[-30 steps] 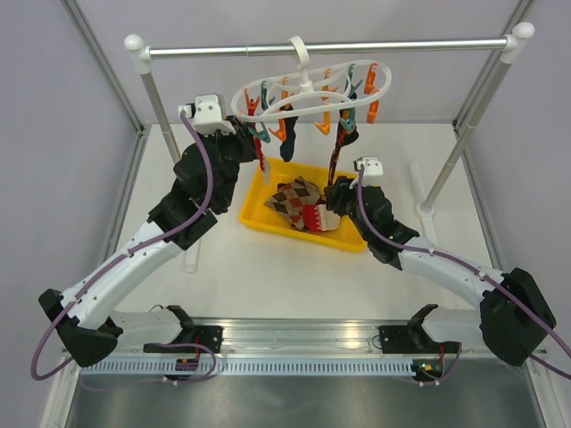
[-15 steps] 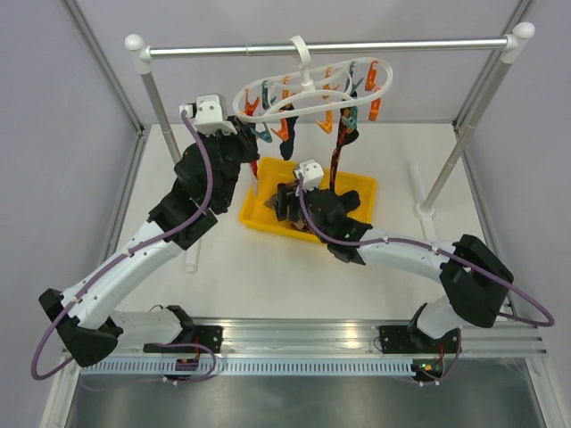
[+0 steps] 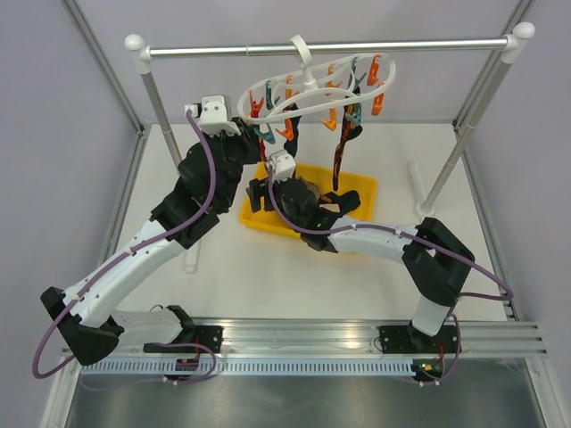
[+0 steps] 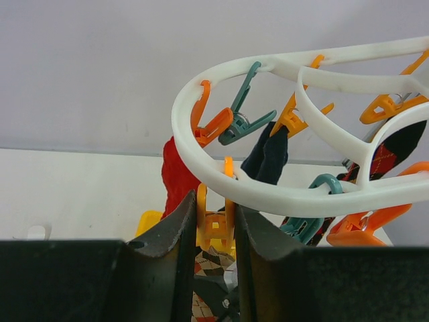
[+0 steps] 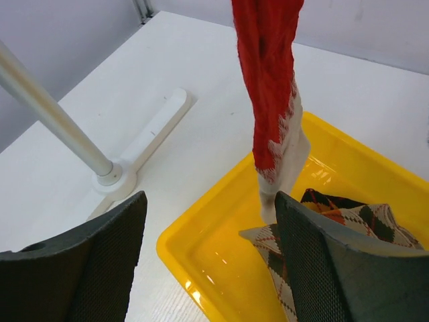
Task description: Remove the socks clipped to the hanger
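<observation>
**Fig.** Left claw (image 4: 214, 213) appears clamped on an orange peg (image 4: 214, 231) of the white hanger (image 4: 268, 193), which hangs from the rail (image 3: 401, 45). Right claw (image 5: 209, 201), fingers wide apart and gripping nothing, hovers over the yellow tray (image 5: 201, 268) beside a hanging red sock (image 5: 268, 87). An argyle sock (image 5: 348, 215) lies in the tray.

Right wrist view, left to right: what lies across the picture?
Silver metal pole → flat white plastic foot → hanging red fabric sock → beige argyle sock in the yellow plastic tray.
</observation>
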{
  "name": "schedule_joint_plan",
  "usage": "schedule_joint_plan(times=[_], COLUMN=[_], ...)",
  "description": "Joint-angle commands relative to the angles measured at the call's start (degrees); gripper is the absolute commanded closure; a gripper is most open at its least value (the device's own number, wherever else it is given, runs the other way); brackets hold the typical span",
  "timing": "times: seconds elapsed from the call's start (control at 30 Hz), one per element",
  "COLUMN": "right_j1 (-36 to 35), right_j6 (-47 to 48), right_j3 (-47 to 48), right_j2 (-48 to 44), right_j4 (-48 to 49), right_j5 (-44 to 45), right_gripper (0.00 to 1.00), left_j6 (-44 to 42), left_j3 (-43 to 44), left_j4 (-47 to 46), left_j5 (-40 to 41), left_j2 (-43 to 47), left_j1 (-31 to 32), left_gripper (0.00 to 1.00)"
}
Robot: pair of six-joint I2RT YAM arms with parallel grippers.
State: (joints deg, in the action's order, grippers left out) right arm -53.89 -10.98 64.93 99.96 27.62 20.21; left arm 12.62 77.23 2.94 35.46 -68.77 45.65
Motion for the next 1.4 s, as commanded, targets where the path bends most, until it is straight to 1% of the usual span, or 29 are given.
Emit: schedule_joint_plan(times=[0.0,0.3,0.5,0.57,0.6,0.67,0.7,0.73,0.77,0.8,0.83,0.9,0.93,0.97,1.0,1.07,1.1,1.17,1.27,1.37], right_j1=[-0.2,-0.1,0.4,0.5,0.7,0.6,0.7,0.7,0.7,0.7,0.7,0.7,0.8,0.7,0.7,0.7,0.8,0.7,0.7,0.7], right_j6=[0.9,2.3,2.2,2.2,2.2,2.3,2.5,2.6,2.5,2.5,2.4,2.2,2.2,2.2,2.2,2.2,2.2,2.5,2.6,2.6], right_j3=[3.6,6.6,9.0,9.8,10.0,10.4,10.4,10.4,10.0,9.8,9.4,8.6,8.4,7.7,7.3,5.6,5.0,3.7,2.0,0.5], right_j2=[2.6,6.4,7.9,8.5,8.6,8.8,8.8,8.5,8.2,7.9,7.2,6.4,5.6,5.2,4.6,2.7,2.1,0.4,-1.9,-3.8], right_j4=[2.4,3.2,2.8,2.6,2.5,2.4,2.1,1.9,1.8,1.8,1.8,1.2,1.0,0.9,0.7,0.7,0.5,-0.2,-0.6,-1.0], right_j5=[3.7,7.1,6.6,6.9,7.0,7.2,7.4,7.6,7.6,7.6,7.6,7.0,6.0,5.4,4.8,4.1,3.6,2.7,2.1,1.5], right_gripper=[0.19,0.19,0.24,0.31,0.37,0.43,0.48,0.61,0.68,0.74,0.84,0.95,0.97,0.99,0.99,0.99,0.99,0.99,0.99,0.99], left_j6=[1.4,0.6,0.4,0.4,0.5,0.3,0.3,0.2,0.1,0.0,-0.1,0.0,-0.1,-0.1,-0.1,0.0,0.0,0.0,0.7,2.0], left_j3=[0.6,0.9,0.8,0.8,0.8,0.8,0.7,0.7,0.6,0.5,0.3,0.0,-0.3,-0.5,-0.6,-1.1,-1.3,-1.7,-2.3,-3.6], left_j4=[0.0,0.7,1.2,1.3,1.4,1.4,1.5,1.5,1.7,1.8,1.9,2.2,2.2,2.2,2.6,2.9,3.3,3.8,4.4,4.7], left_j5=[-1.4,-1.9,-1.9,-2.1,-2.1,-2.1,-2.1,-2.2,-2.3,-2.3,-2.7,-2.9,-3.1,-3.2,-3.3,-3.8,-3.9,-4.4,-5.1,-5.3], left_j2=[-0.3,0.3,0.8,0.9,1.1,1.1,1.1,1.2,1.3,1.4,1.5,1.7,2.1,2.2,2.4,3.3,3.6,4.4,5.6,6.6], left_j1=[-0.1,-0.2,-0.2,-0.2,-0.1,-0.2,-0.2,-0.1,-0.2,-0.1,-0.1,-0.1,-0.1,-0.1,-0.1,-0.1,-0.1,-0.1,-0.2,-0.1], left_gripper=[0.89,0.9,0.9,0.89,0.89,0.9,0.9,0.89,0.89,0.86,0.85,0.79,0.77,0.74,0.67,0.6,0.52,0.44,0.4,0.39])
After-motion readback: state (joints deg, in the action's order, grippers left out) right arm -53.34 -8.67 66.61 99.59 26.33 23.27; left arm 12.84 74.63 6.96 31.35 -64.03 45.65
